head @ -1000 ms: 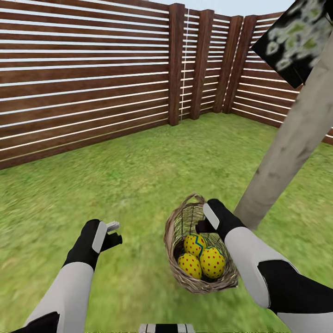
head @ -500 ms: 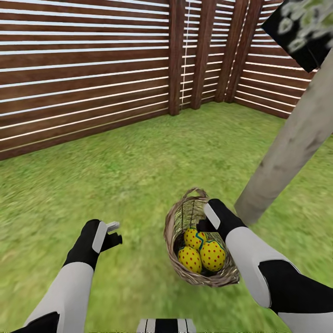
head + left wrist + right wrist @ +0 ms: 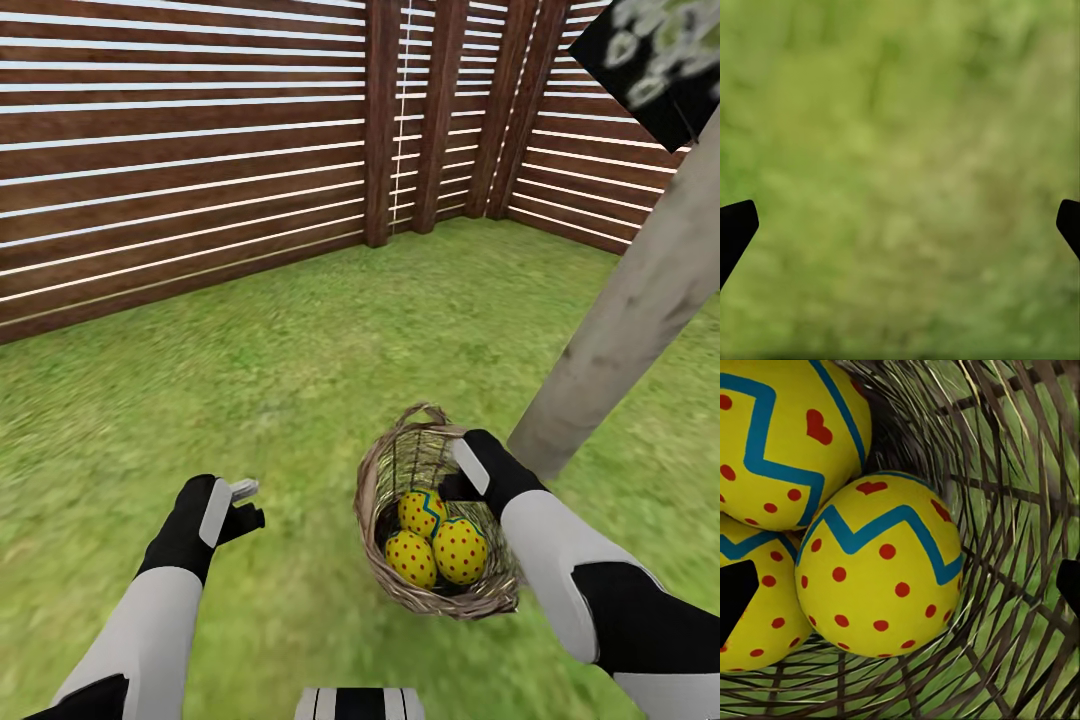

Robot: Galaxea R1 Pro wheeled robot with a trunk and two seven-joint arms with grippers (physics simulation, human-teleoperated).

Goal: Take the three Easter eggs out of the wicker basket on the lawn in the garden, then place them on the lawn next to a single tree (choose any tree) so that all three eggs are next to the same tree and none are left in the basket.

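Reaching into the wicker basket (image 3: 385, 480) beside the tree (image 3: 620, 330), the right gripper (image 3: 900, 585) stands spread, holding nothing, over three Easter eggs (image 3: 435, 545) crowded together. Risk: fingertips striking neighbouring eggs or snagging wicker, tipping the basket. Left gripper (image 3: 900, 225) stands released above the lawn (image 3: 300, 370).

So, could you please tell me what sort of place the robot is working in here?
It looks like a fenced garden or back yard: mottled green lawn underfoot, a dark brown fence of horizontal wooden slats meeting at a corner, and a pale tree trunk rising beside the wicker basket.
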